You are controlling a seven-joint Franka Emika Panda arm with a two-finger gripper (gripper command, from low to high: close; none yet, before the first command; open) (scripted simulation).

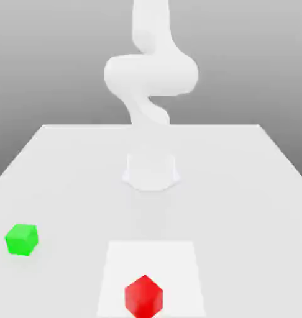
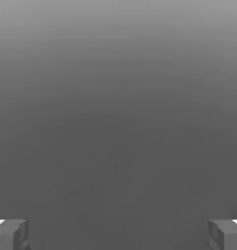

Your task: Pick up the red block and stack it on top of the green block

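Note:
A small red block [image 1: 143,296] rests near the front edge of the table, on a paler square patch [image 1: 116,261]. A green block [image 1: 22,239] of the same size sits on the table toward the exterior view's left, well apart from the red one. In the hand view my gripper [image 2: 118,234] is open: its two grey fingertips [image 2: 13,234] stand far apart with nothing between them, and a plain grey background lies ahead. My white arm [image 1: 150,74] rises from its base [image 1: 150,171] at the middle of the table, high above both blocks.
The white table [image 1: 240,186] spreads wide around the base. Its far edge runs behind the arm, with a grey backdrop beyond.

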